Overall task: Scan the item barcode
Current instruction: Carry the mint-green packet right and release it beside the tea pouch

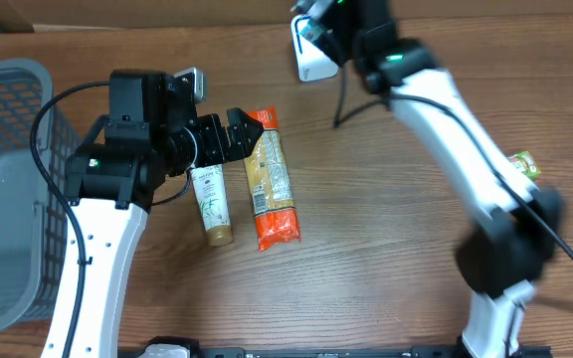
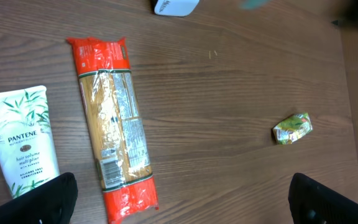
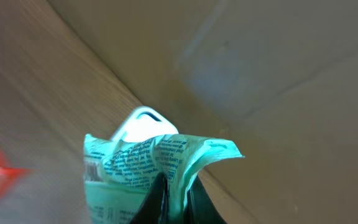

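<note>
At the top centre of the overhead frame, the right end effector pinches a crumpled green packet beside the white scanner, where its creases may spoil the scan; the left end effector gapes open.

Left wrist view: the top edge cuts the white device; a finger of the left pincer hides the lower end of the Pantene tube. Right wrist view: the green packet runs off the bottom
</note>
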### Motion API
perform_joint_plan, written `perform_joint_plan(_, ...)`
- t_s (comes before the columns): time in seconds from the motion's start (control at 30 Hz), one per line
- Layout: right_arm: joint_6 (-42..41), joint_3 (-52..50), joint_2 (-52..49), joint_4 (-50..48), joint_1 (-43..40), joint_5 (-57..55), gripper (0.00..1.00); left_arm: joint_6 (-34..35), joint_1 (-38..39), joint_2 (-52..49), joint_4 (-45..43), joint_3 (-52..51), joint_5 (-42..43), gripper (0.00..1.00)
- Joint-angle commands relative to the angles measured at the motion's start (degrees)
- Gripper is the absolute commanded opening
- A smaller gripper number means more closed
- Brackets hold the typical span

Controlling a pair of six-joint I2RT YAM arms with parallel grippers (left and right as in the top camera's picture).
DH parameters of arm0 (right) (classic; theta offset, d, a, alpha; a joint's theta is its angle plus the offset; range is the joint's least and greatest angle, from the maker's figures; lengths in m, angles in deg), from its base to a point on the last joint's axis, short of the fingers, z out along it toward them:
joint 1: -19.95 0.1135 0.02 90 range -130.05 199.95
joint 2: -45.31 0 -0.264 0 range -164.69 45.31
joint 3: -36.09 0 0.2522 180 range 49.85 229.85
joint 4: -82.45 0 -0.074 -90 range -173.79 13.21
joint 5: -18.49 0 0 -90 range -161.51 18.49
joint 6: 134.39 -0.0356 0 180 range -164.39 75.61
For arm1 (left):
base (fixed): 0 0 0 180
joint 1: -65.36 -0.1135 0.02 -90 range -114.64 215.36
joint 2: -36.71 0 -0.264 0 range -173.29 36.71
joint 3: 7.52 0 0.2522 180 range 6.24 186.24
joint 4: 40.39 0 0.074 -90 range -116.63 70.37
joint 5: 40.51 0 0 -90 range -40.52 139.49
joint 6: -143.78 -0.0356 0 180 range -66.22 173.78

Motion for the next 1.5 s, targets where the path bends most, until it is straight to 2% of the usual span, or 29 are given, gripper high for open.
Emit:
perform_joint_plan(0.0,-20.26,1.36,12.31,11.93,-4.68,17.20,0.04,-1.09,0.20,-0.39,-0.20,1.11,0.79,1.00)
perform_joint_plan(0.13,-28.89,1.33,13.90,27.41,-12.66,25.88,0.04,-1.09,0.20,-0.39,-0.20,1.11,0.79,0.99)
perform_joint_plan(0.3,-32.68,-1.64,12.28,40.28,-22.58,25.55,0.04,-1.09,0.20,-0.39,-0.20,1.11,0.79,1.00)
perform_joint_plan(0.4,-32.50,-7.72,11.96,38.82,-27.80,23.10,0.04,-1.09,0.20,-0.39,-0.20,1.11,0.79,0.99)
perform_joint_plan(0.63,-32.52,-23.43,10.95,24.57,-37.18,17.86,0.04,-1.09,0.20,-0.39,-0.20,1.11,0.79,1.00)
perform_joint_plan(0.87,-32.70,-26.16,9.18,23.30,-40.41,9.44,0.04,-1.09,0.20,-0.39,-0.20,1.11,0.79,1.00)
perform_joint_plan(0.9,-33.03,-26.16,9.18,23.32,-40.39,9.42,0.08,-1.09,0.20,-0.39,-0.20,1.11,0.79,0.99)
perform_joint_plan(0.93,-33.03,-26.16,9.18,23.37,-40.39,9.42,0.18,-1.09,0.20,-0.39,-0.20,1.11,0.79,1.00)
perform_joint_plan(0.97,-33.00,-26.16,9.18,23.43,-40.39,9.42,0.37,-1.09,0.20,-0.39,-0.20,1.11,0.79,1.00)
perform_joint_plan(1.0,-33.07,-26.16,9.18,23.76,-40.39,9.53,0.81,-1.09,0.20,-0.39,-0.20,1.11,0.79,1.00)
perform_joint_plan(1.03,-33.46,-26.14,9.18,23.76,-40.39,9.66,0.94,-1.09,0.20,-0.39,-0.20,1.11,0.79,1.00)
perform_joint_plan(1.1,-35.39,-25.81,9.20,23.87,-40.39,10.78,0.99,-1.09,0.20,-0.39,-0.20,1.11,0.79,1.00)
perform_joint_plan(1.2,-35.60,-24.37,9.20,25.64,-40.39,16.59,1.00,-1.09,0.20,-0.39,-0.20,1.11,0.79,1.00)
perform_joint_plan(1.27,-36.89,-22.29,9.20,28.11,-40.35,26.53,1.00,-1.09,0.20,-0.39,-0.20,1.11,0.79,0.99)
perform_joint_plan(1.37,-37.70,-20.26,9.20,32.57,-39.41,48.24,1.00,-1.09,0.20,-0.39,-0.20,1.11,0.79,1.00)
perform_joint_plan(1.47,-37.66,-21.03,9.18,31.82,-36.57,55.91,1.00,-1.11,0.20,-0.39,-0.20,1.11,0.79,1.00)
